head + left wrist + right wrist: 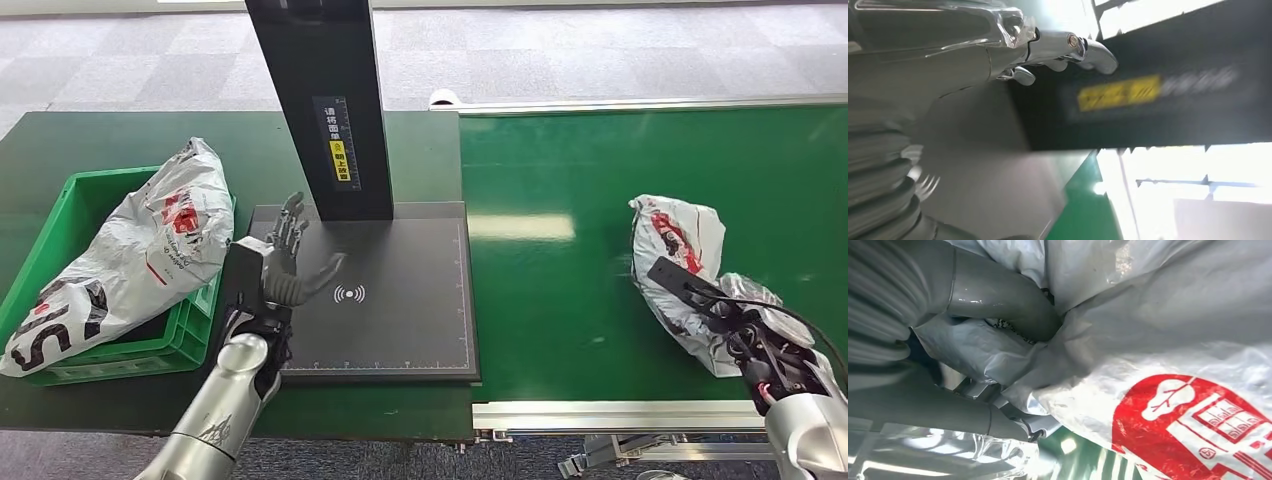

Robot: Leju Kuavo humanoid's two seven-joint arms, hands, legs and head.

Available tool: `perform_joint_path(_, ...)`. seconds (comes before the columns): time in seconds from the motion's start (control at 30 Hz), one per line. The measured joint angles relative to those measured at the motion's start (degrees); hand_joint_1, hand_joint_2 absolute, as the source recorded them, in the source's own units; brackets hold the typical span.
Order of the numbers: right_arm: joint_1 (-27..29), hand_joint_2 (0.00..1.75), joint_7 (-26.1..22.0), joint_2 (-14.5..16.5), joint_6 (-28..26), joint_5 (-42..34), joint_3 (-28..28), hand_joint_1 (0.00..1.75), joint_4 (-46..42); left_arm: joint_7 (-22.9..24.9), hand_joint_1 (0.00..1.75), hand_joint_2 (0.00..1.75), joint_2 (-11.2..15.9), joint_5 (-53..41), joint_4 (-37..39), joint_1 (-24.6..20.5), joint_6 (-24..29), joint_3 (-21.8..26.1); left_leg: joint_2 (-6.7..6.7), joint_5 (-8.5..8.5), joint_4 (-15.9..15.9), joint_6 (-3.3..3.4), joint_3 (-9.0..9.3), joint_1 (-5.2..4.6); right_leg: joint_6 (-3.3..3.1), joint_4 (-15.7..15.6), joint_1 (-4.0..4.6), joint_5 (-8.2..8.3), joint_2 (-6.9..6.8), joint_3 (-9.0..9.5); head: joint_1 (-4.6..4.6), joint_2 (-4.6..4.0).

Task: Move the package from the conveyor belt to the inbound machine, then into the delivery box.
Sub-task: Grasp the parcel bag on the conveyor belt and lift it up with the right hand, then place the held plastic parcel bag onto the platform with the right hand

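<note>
Head view: right hand point(745, 335) grips the package point(680, 262) on the conveyor belt point(600, 300); left hand point(283, 258), fingers spread, hovers over the inbound machine point(400, 320).

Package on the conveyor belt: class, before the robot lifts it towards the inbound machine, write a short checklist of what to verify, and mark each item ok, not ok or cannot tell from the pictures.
1. Right hand has the package in its grasp: ok; the right wrist view shows fingers pressed into the plastic.
2. Grip firm enough to lift: cannot tell.
3. Scan plate of the inbound machine free of packages: ok.
4. Left hand out of the way: not ok; it hovers open over the plate's left part.
5. Delivery box has room: not ok; another package already fills most of it.
</note>
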Motion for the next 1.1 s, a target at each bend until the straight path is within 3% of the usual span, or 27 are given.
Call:
perform_joint_path(0.13,-0.74,1.75,-9.71,1.57,-14.0,-2.12,-3.3,1.75,-2.51,-5.42,0.0,1.75,-0.05,-1.36,-6.95,2.86,6.43,0.39,-0.01,0.0,-0.01,0.0,-0.03,0.01,0.0,0.0,0.01,0.0,-0.02,-0.01,0.01,0.01)
perform_joint_path(0.23,-1.04,1.75,-22.87,3.79,-25.67,-6.49,-5.75,1.75,-6.29,-9.61,0.0,1.75,-0.25,-0.03,-10.6,4.38,11.16,0.39,0.06,0.01,-0.01,0.0,-0.03,0.01,0.0,0.01,0.01,0.0,0.03,-0.03,0.01,0.01)
perform_joint_path(0.3,-1.09,1.75,-30.55,5.44,-30.49,-8.47,-6.38,1.75,-10.31,-10.75,0.0,1.75,-0.3,1.55,-12.26,4.72,12.74,0.33,0.14,0.01,-0.01,-0.01,0.06,0.01,-0.01,0.01,0.03,0.0,0.1,-0.03,-0.02,0.01)
perform_joint_path(0.33,-1.11,1.75,-31.71,6.09,-31.33,-8.82,-6.35,1.75,-12.29,-10.92,0.0,1.75,-0.32,2.11,-12.82,4.76,13.12,0.26,0.11,0.01,-0.01,0.0,0.09,0.01,-0.01,0.01,0.04,0.0,0.08,-0.02,-0.01,0.01)
perform_joint_path(0.47,-0.71,1.75,-30.04,7.41,-32.17,-10.36,-6.09,1.75,-17.37,-11.23,0.0,1.75,-0.25,3.18,-14.08,4.92,13.82,0.05,-0.1,0.07,-0.01,0.04,0.01,0.01,0.0,0.01,0.04,0.0,-0.11,0.01,0.02,0.0)
perform_joint_path(0.67,1.4,1.75,-32.44,8.19,-36.29,-9.59,-4.82,1.75,-23.42,-11.37,0.0,1.75,-0.15,3.88,-14.46,4.86,13.62,-0.73,-0.05,0.06,0.0,0.05,0.02,-0.01,0.0,0.0,0.0,0.0,-0.09,0.0,0.01,0.0)
perform_joint_path(0.9,6.54,1.75,-37.27,9.85,-37.05,-2.59,-4.06,1.75,-33.67,-11.4,0.0,1.75,-0.1,5.05,-14.47,4.71,14.04,-1.18,-0.01,0.04,-0.02,0.04,0.01,0.01,0.0,0.0,0.03,0.0,-0.04,-0.02,0.01,0.01)
perform_joint_path(1.0,7.06,1.75,-36.31,10.32,-34.56,0.86,-0.32,1.75,-35.0,-11.43,0.0,1.75,-0.16,5.15,-14.47,4.45,13.87,-1.19,-0.01,0.05,-0.02,0.04,0.02,0.01,0.0,0.0,0.03,0.0,-0.04,-0.01,0.02,0.01)
perform_joint_path(1.1,6.75,1.75,-34.3,10.51,-30.65,3.68,6.96,1.75,-35.04,-11.43,0.0,1.75,-0.39,5.17,-14.41,3.75,13.34,-1.3,0.0,0.06,-0.02,0.04,0.04,0.01,-0.01,0.01,0.03,0.01,-0.04,0.0,0.01,0.01)
